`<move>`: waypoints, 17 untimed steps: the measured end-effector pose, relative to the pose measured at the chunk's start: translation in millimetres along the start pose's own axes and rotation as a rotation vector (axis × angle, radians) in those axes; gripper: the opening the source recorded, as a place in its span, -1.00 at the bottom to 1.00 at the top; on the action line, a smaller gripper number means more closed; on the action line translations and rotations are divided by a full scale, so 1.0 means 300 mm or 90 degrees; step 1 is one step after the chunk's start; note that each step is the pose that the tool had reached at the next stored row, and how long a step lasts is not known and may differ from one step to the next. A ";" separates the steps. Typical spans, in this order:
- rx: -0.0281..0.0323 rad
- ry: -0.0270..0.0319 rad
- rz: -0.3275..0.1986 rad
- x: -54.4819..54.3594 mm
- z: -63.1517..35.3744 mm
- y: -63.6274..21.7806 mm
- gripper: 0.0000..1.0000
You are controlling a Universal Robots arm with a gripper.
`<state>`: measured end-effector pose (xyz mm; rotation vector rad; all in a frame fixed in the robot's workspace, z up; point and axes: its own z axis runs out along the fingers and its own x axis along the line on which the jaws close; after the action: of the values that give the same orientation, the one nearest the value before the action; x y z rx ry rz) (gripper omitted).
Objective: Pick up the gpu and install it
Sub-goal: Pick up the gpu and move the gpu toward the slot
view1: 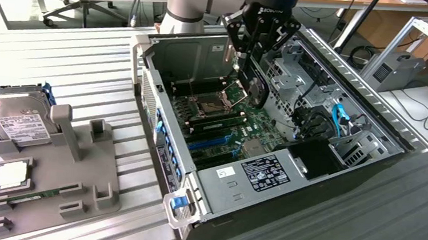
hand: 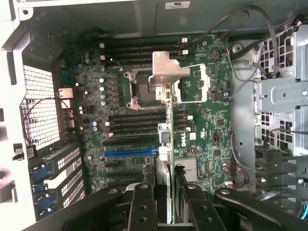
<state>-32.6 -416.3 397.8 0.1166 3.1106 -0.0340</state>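
1. The gripper (view1: 248, 57) was clamped on the gpu (view1: 256, 88), card held on edge.
2. The gpu hung over the motherboard (view1: 263, 132) inside the open computer case (view1: 149, 86).

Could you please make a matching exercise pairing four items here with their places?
1. thin dark expansion card with silver bracket
2. silver hard drive with white label
3. square silver processor chip
4. long blue plastic slot

a. flat on the grey plastic holder
b. on the green motherboard
c. held by the end effector
d. propped tilted on the holder

Pairs: 1-c, 2-d, 3-a, 4-b
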 end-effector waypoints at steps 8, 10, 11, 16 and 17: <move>0.0000 0.0007 0.000 0.000 0.012 0.000 -0.47; 0.0000 0.0007 0.000 0.000 0.013 0.000 -0.47; -0.0001 0.0007 0.000 0.000 0.014 0.000 -0.47; 0.0000 0.0007 0.000 0.000 0.018 0.000 -0.47; 0.0000 0.0007 0.000 0.000 0.018 0.000 -0.47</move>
<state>-32.6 -416.3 392.2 0.1167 3.1117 -0.0340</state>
